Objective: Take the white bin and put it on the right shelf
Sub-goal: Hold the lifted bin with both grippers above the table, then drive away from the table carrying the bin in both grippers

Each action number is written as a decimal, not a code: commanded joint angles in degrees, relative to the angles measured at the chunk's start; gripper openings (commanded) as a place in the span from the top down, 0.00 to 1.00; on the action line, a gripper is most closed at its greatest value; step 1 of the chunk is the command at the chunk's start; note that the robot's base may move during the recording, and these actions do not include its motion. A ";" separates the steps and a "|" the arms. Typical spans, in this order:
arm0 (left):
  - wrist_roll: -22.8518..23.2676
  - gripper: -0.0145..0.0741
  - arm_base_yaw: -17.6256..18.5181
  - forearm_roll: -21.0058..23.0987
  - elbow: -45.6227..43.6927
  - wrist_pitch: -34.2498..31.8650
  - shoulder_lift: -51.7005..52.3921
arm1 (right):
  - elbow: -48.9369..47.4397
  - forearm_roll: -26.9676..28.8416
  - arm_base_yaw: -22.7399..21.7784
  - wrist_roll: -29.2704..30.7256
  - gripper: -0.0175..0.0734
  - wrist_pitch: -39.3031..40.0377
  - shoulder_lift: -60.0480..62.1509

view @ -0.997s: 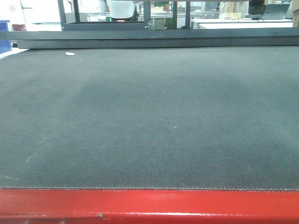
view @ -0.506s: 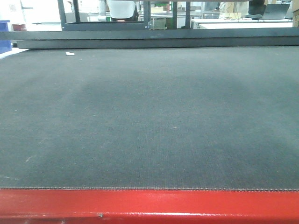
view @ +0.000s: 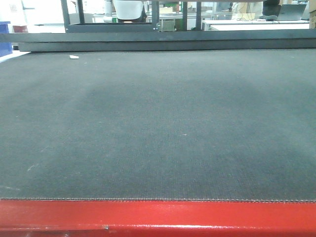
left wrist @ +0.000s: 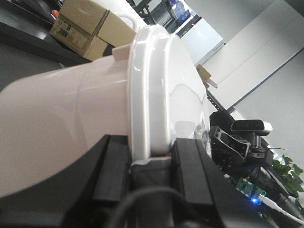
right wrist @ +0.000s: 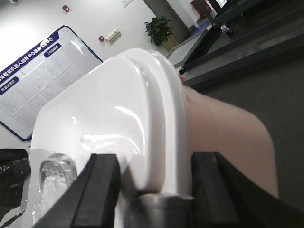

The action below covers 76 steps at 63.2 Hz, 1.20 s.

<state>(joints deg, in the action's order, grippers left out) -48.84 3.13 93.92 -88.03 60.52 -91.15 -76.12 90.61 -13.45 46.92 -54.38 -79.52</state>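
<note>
The white bin (left wrist: 95,104) fills the left wrist view, pale pinkish body to the left and glossy white lid rim to the right. My left gripper (left wrist: 149,147) is shut on that rim, one black finger (left wrist: 111,166) on each side. In the right wrist view the white bin (right wrist: 118,114) is seen from its other end. My right gripper (right wrist: 156,166) straddles the lid rim and is shut on it. Neither the bin nor the grippers show in the front view. The right shelf is out of view.
The front view faces a dark-topped table (view: 158,123) with a red front edge (view: 158,215), a white scrap (view: 73,57) far left and a black frame (view: 108,24) behind. Cardboard boxes (left wrist: 80,23) stand beyond the bin. A plant (right wrist: 159,28) and a wall board (right wrist: 42,71) are far off.
</note>
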 commanded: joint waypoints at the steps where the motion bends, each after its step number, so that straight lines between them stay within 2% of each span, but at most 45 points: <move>1: -0.74 0.97 4.06 4.98 -2.19 14.06 3.14 | -1.79 6.10 2.84 0.25 0.74 -18.14 3.06; 76: -0.74 0.97 4.06 4.98 -2.19 14.06 3.14 | -1.79 6.10 2.84 0.25 0.74 -18.14 3.06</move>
<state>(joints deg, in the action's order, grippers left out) -48.84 3.13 93.92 -88.03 60.43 -91.15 -76.12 90.61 -13.45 46.92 -54.38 -79.52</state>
